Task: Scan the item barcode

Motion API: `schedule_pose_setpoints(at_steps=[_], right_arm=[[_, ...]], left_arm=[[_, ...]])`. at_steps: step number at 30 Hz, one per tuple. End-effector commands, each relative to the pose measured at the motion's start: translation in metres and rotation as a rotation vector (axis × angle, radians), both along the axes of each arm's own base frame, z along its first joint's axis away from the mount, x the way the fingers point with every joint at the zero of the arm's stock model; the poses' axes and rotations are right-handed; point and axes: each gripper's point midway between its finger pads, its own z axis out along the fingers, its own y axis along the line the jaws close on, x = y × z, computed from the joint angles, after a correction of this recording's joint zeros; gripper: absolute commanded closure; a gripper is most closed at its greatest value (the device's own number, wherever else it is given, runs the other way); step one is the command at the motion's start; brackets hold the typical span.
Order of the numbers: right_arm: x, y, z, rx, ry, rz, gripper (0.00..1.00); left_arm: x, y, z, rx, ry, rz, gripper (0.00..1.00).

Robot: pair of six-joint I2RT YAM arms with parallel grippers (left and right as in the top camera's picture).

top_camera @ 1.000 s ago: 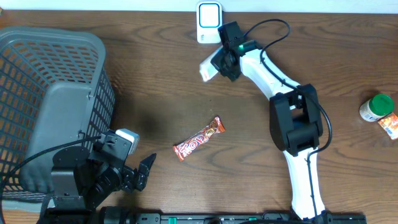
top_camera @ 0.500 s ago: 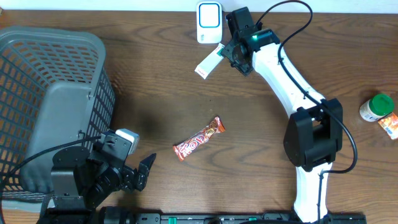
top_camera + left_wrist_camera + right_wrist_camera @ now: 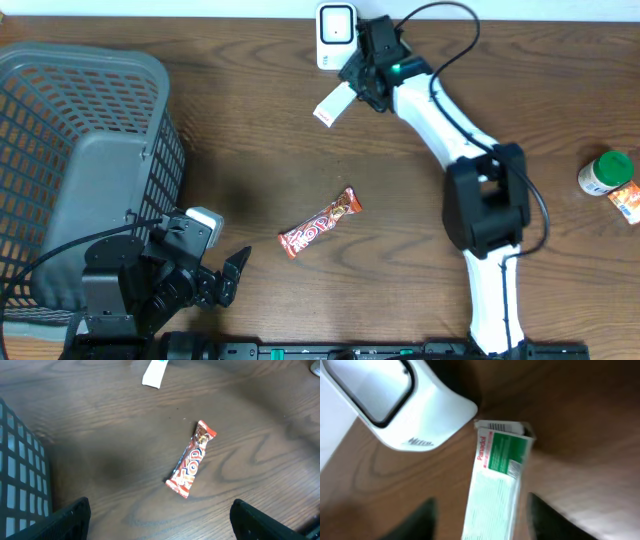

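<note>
At far left a grey mesh basket (image 3: 90, 110) is noted on the counter (image 3: 250, 130), and near it the left gripper (image 3: 160, 506) is seen wide open and empty over bare wood. Toward the middle a red candy bar (image 3: 320, 223) is found lying flat. Further back the white-and-green box (image 3: 497, 475) (barcode end nearest the scanner (image 3: 395, 400)) is recorded just beside the white scanner, below the fingers of the right gripper (image 3: 481, 505), which are parted wider than the box. A green-lidded jar (image 3: 606, 172) is noted at far right.
</note>
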Motion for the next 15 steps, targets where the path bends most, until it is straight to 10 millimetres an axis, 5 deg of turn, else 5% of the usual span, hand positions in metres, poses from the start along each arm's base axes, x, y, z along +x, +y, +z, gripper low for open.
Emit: schedule_pose_setpoints(at_steps=[1, 4, 9, 15], right_arm=[[-0.001, 0.023, -0.012, 0.064, 0.006, 0.067, 0.56], [0.005, 0.028, -0.008, 0.052, -0.035, 0.06, 0.56], [0.017, 0.041, -0.001, 0.057, -0.119, 0.066, 0.82], [0.019, 0.054, -0.03, 0.087, -0.101, 0.043, 0.99]], left_arm=[[-0.001, -0.002, 0.0, 0.002, -0.007, -0.02, 0.13], [-0.001, -0.002, 0.0, 0.002, -0.007, -0.02, 0.13], [-0.001, -0.002, 0.0, 0.002, -0.007, -0.02, 0.13], [-0.001, -0.002, 0.0, 0.002, -0.007, -0.02, 0.13]])
